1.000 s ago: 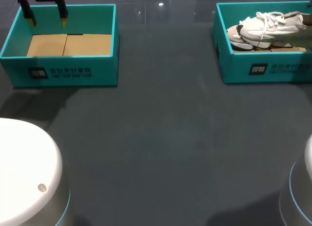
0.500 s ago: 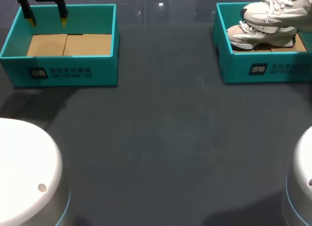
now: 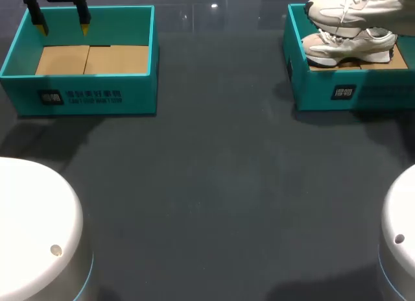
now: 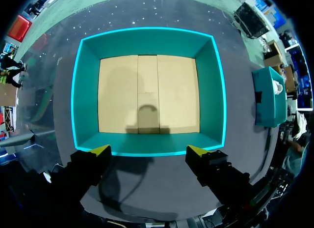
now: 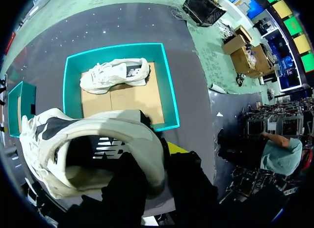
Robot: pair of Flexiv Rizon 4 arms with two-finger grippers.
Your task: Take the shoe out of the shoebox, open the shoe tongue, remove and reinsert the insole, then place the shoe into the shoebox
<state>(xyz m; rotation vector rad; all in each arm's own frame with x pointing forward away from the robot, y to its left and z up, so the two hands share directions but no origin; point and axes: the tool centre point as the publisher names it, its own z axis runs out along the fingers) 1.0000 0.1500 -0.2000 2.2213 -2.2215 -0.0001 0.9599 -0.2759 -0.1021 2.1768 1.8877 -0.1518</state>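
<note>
The right gripper (image 5: 154,161) clamps the padded heel collar of the lifted shoe (image 3: 347,4), a white, rounded sneaker hanging above the right shoebox (image 3: 324,93), which is teal card with a brown cardboard floor. Only the right wrist view shows that grip. A second shoe (image 5: 115,74) lies inside the box. At the far left, the left gripper (image 4: 148,150) gapes with nothing in it over the rectangular left shoebox (image 4: 147,39).

Left gripper (image 4: 148,150) hangs with fingers (image 4: 100,150) apart (right gripper (image 5: 157,162) clamped).
</note>
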